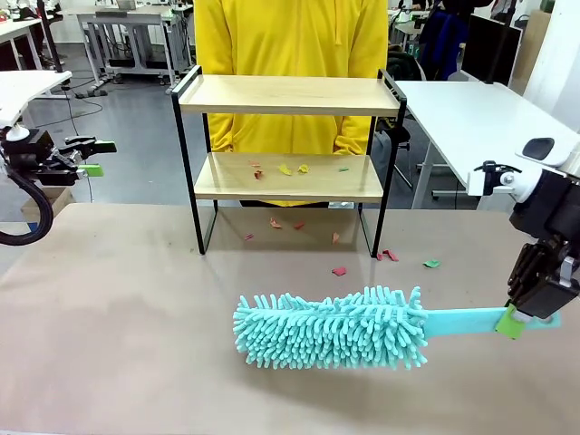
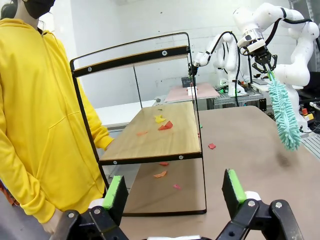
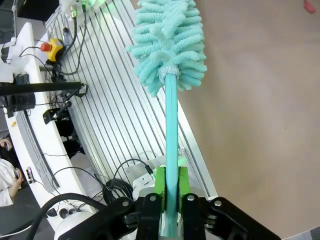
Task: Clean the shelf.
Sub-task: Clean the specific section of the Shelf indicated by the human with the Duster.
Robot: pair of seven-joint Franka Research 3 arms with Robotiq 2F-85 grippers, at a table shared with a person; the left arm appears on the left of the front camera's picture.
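Brown table [image 1: 109,317], paper scraps [image 1: 285,169] on shelf [image 1: 290,94], right pincer [image 1: 514,319] gripping duster [image 1: 335,328]

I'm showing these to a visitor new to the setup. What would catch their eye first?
First the fluffy turquoise duster, held across above the brown table near the front, its handle clamped in the right gripper. Behind it stands the two-tier shelf, coloured scraps littering its lower board and the table beneath. A person in a bright yellow hoodie stands just beyond the shelf.
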